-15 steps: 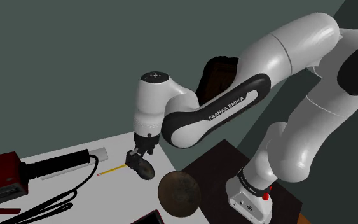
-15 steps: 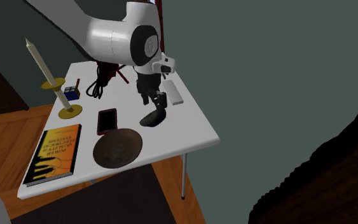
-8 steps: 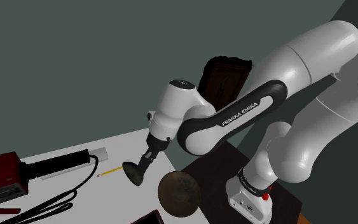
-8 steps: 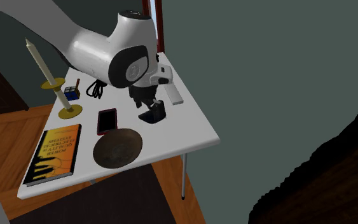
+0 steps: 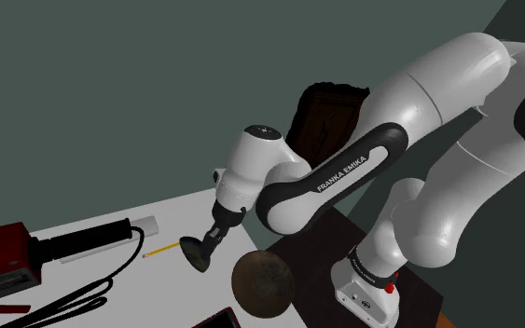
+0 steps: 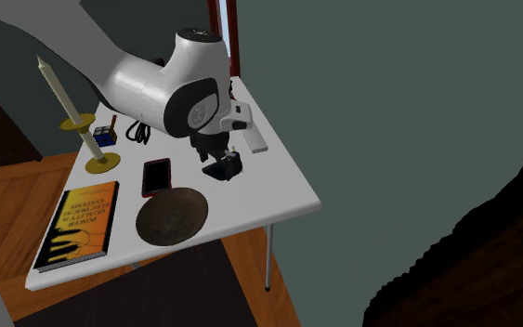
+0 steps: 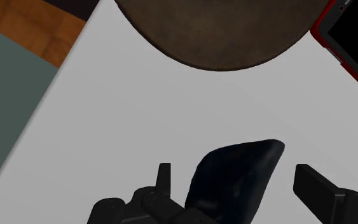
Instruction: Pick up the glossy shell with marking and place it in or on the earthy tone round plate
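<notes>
Shoulder view: the dark shell (image 5: 196,254) sits at the tip of the tilted gripper (image 5: 212,239), low over the white worktop (image 5: 172,210) and near the brown plate (image 5: 262,282). Whether it rests on the surface is hard to tell.

Second exterior view: the arm (image 6: 162,84) covers most of the gripper (image 6: 220,160). The shell (image 6: 224,171) is apart from the plate (image 6: 170,215).

Wrist view: the gripper (image 7: 234,170) stands wide, with the shell (image 7: 231,184) between its fingers (image 7: 317,184) and a gap on each side, so it is not clasped. Closing off-centre could tip or skid the glossy shell. Its markings cannot be made out, and the plate (image 7: 222,32) is cut off.
</notes>
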You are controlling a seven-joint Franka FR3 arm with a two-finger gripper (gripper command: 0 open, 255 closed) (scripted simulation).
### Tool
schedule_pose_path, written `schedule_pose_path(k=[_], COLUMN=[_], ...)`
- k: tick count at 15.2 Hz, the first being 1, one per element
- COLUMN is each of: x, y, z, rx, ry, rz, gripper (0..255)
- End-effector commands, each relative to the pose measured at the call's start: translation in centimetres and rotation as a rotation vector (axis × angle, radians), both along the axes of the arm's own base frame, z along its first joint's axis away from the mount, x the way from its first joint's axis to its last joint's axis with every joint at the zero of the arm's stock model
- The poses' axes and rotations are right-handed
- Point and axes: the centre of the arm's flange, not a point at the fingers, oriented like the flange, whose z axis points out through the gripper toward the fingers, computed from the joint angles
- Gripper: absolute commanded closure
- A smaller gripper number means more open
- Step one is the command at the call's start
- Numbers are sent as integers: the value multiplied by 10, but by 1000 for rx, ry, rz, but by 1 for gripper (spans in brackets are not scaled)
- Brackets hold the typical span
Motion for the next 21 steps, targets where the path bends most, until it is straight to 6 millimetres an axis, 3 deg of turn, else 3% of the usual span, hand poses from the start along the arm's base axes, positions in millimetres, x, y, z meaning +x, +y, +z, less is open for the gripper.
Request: schedule_pose_path(k=[1, 2, 3, 12, 16, 17, 18, 21], x=[0, 0, 0, 0, 0, 0, 0, 28], y=[0, 0, 0, 0, 0, 0, 0, 71], z=[0, 0, 0, 0, 21, 16, 16, 8], rx=[0, 0, 0, 0, 0, 1, 1, -277], ry=[0, 0, 0, 0, 0, -1, -1, 3], rz=[0, 0, 0, 0, 0, 0, 0, 114], gripper=[0, 0, 255, 255, 255, 255, 0, 0])
